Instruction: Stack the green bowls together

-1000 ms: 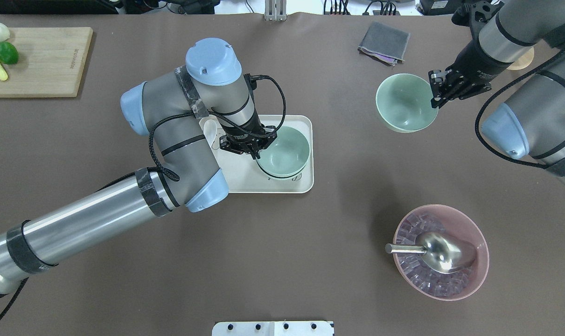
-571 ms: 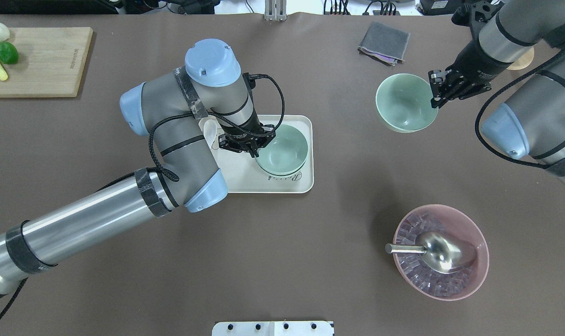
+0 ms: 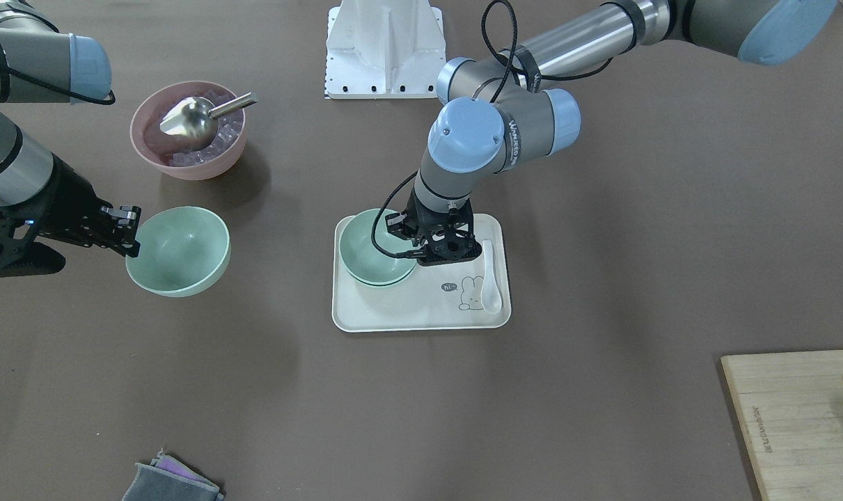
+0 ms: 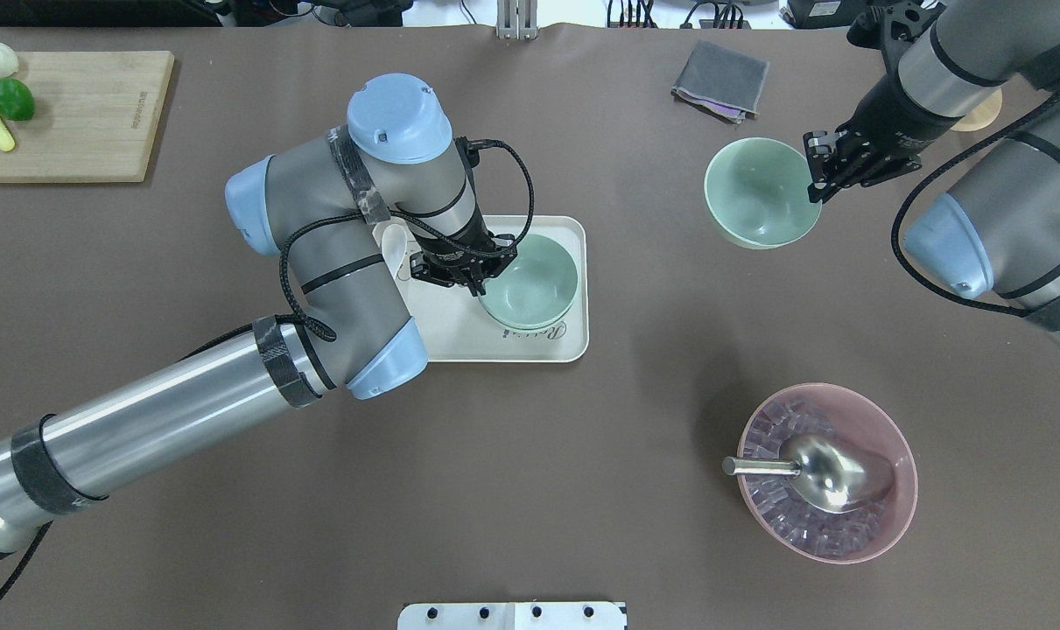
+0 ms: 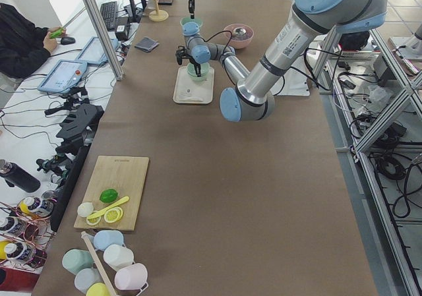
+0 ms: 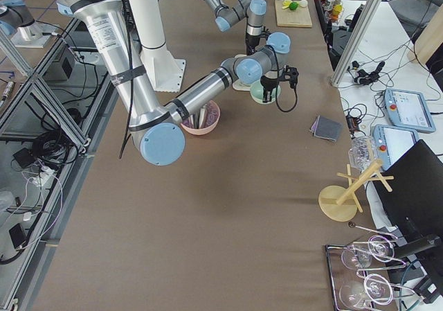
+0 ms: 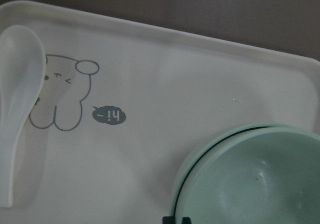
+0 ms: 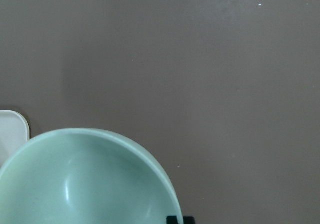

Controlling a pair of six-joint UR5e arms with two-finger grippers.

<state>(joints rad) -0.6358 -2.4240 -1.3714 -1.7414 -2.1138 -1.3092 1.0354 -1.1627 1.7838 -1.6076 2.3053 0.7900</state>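
Two green bowls sit nested on the cream tray (image 4: 459, 341). The upper bowl (image 4: 532, 280) rests in the lower one, whose rim (image 3: 376, 284) shows just under it. My left gripper (image 4: 480, 282) is shut on the upper bowl's rim at its left side; the bowl also shows in the left wrist view (image 7: 255, 184). My right gripper (image 4: 815, 182) is shut on the rim of the third green bowl (image 4: 760, 194) and holds it off the table at the far right. That bowl also shows in the right wrist view (image 8: 85, 179).
A white spoon (image 3: 491, 277) lies on the tray beside the bowls. A pink bowl (image 4: 908, 464) with ice and a metal scoop (image 4: 831, 472) stands at the near right. A grey cloth (image 4: 722, 79) lies far back, and a cutting board (image 4: 83, 114) with fruit lies far left.
My left gripper still holds its green bowl in the bowl on the tray. The right gripper and its bowl have barely moved.
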